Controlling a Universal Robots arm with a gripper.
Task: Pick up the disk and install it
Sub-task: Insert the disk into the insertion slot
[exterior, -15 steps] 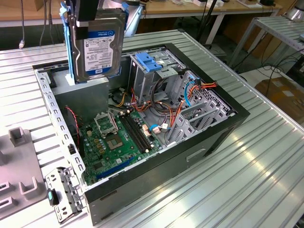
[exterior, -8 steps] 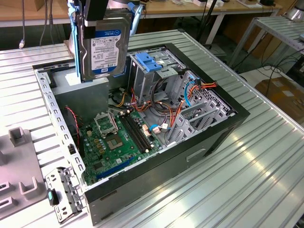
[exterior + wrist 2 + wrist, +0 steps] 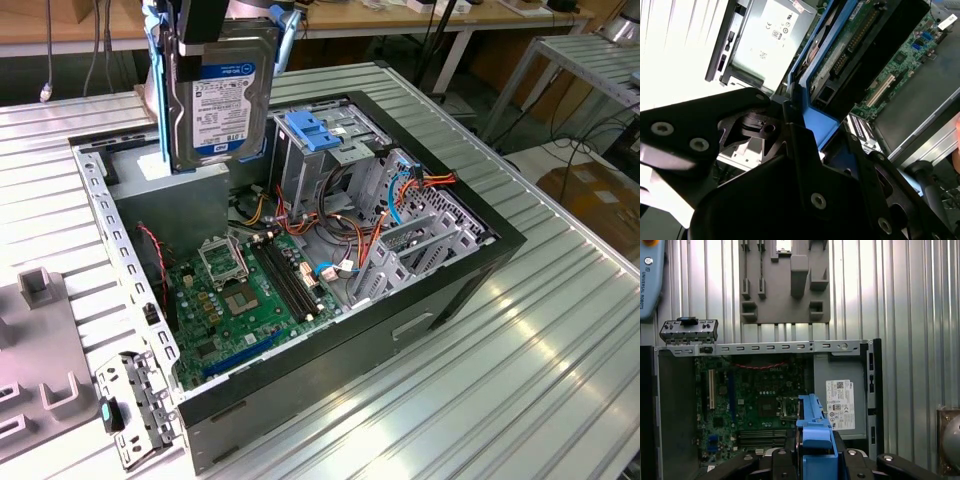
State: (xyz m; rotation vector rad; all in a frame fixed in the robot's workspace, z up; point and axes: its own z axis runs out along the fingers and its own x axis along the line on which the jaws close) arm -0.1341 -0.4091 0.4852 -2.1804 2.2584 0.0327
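The disk, a metal hard drive with a white and blue label in a blue carrier, hangs upright above the open computer case. My gripper is shut on its upper end, over the case's back corner beside the grey power supply. In the first wrist view the blue carrier end sticks out between my black fingers, with the motherboard below. The second wrist view shows the disk's green circuit side in the blue carrier.
A tall metal drive cage with a blue latch stands at the case's back. Cables run across the case's right side. A grey fixture plate and a loose metal bracket lie on the ribbed table at the exterior view's left.
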